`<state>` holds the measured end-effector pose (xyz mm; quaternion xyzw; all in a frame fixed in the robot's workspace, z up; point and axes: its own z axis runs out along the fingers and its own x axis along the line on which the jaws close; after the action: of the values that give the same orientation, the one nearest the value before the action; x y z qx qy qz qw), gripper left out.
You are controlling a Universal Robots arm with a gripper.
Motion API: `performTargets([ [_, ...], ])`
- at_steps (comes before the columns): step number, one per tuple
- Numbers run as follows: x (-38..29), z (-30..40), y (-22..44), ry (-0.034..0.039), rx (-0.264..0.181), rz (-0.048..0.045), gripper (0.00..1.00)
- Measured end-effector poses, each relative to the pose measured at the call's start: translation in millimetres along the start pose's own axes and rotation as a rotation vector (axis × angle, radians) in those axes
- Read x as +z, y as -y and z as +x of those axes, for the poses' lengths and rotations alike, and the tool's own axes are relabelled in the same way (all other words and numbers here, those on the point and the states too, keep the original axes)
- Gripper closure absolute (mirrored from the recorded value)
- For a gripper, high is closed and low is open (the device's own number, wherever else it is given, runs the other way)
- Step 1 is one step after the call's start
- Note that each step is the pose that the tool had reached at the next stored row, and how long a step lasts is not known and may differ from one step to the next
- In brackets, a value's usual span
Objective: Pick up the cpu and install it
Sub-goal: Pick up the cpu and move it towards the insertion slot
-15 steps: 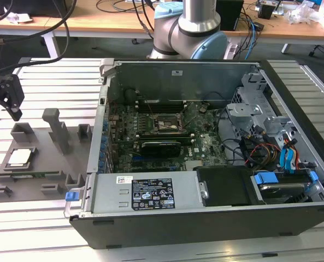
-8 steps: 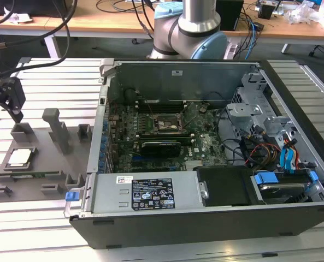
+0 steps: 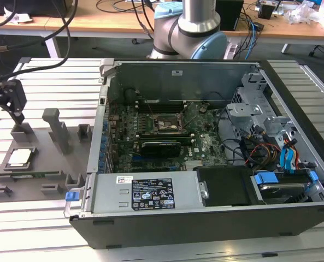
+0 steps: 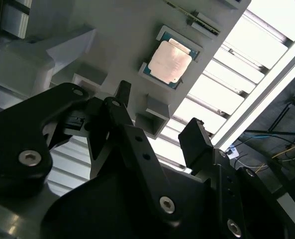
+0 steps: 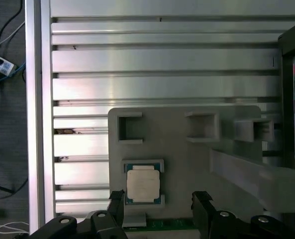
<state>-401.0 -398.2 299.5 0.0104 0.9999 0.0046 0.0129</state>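
Starting at the exterior view's left, my pincer (image 3: 17,112) hangs over the grey fixture plate (image 3: 47,164), which lies flat on the slatted metal desk (image 3: 52,76). In the first wrist view the pincer (image 5: 159,195) is released, its two black fingers (image 5: 202,201) spread wide with nothing between them, and the second wrist view shows the pincer (image 4: 157,107) the same way. The cpu (image 3: 19,158) sits flat in a shallow pocket of the fixture plate, near the plate's corner at the exterior view's left. It lies below the spread fingers and clear of them, closer to one finger than the other in the first wrist view. I judge the cpu (image 5: 143,183) light, thin and stiff, with a smooth metal lid that would slip under a careless squeeze and an underside too delicate to scrape. I would take it by two opposite edges with a gentle, level hold, never by the faces. I can make out no writing on the lid in the second wrist view (image 4: 169,60). Just beside the fixture plate, on the exterior view's right, stands the opened computer case (image 3: 205,224), with the socket frame (image 3: 164,124) on its board. A sticker (image 3: 151,194) on the metal box at the case's near edge carries print that I leave unread.
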Motion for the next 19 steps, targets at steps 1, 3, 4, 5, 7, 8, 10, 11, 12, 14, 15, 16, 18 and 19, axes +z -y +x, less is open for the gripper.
performTargets([
  [1,1.0,0.0,0.0,0.0,0.0,0.0,0.34],
  [3,2.6,0.1,0.0,0.0,0.0,0.0,0.34],
  [4,3.6,0.1,0.0,0.0,0.0,0.0001,0.34],
  [5,5.4,0.1,0.1,0.0001,0.0,0.0,0.34],
  [7,7.5,0.2,0.1,0.0,0.0,0.0,0.34],
  [8,9.0,0.2,0.1,0.0001,0.0,0.0,0.34],
  [10,17.2,0.4,0.2,0.0001,0.0,0.0,0.34],
  [11,22.1,0.6,0.2,0.0,0.0,0.0,0.34],
  [12,25.2,0.6,0.2,0.0,0.0,0.0,0.34],
  [14,27.0,0.7,0.2,0.0,0.0,0.0,0.34],
  [15,27.4,0.7,0.3,0.0,0.0,0.0001,0.34],
  [16,27.9,0.7,0.3,0.0,0.0,0.0001,0.34],
  [18,28.8,0.7,0.3,0.0,0.0,0.0001,0.34],
  [19,29.8,0.8,0.3,0.0001,0.0,0.0,0.34],
])
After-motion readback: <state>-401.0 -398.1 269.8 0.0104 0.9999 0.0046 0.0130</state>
